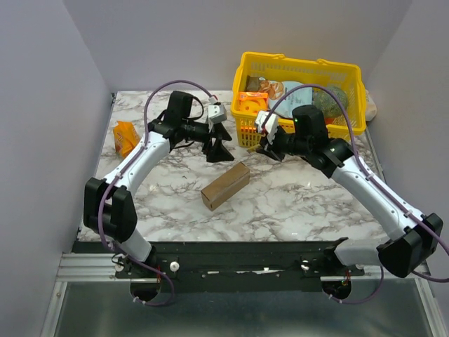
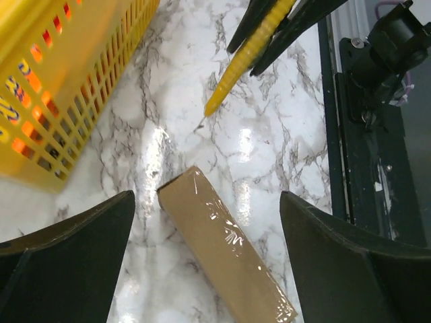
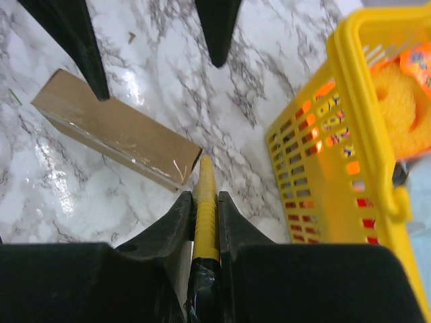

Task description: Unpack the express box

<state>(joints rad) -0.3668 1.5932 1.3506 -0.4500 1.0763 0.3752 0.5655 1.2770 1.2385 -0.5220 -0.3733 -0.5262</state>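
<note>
The express box (image 1: 226, 186), a small brown carton sealed with clear tape, lies flat on the marble table (image 1: 295, 203) between the two arms. My left gripper (image 1: 219, 149) hangs open just behind it. In the left wrist view the box (image 2: 222, 249) lies between the wide-spread fingers (image 2: 81, 249) and below them. My right gripper (image 1: 270, 147) is shut on a yellow ribbed tool (image 3: 205, 195) that points toward the box's near end (image 3: 114, 131). The tool's thin tip (image 2: 246, 60) stays a little short of the carton.
A yellow mesh basket (image 1: 351, 125) with packets and a sponge stands at the back right, close to my right gripper. Its wall (image 3: 337, 134) is just behind the tool. An orange snack packet (image 1: 126, 137) lies at the far left. Grey walls enclose the table.
</note>
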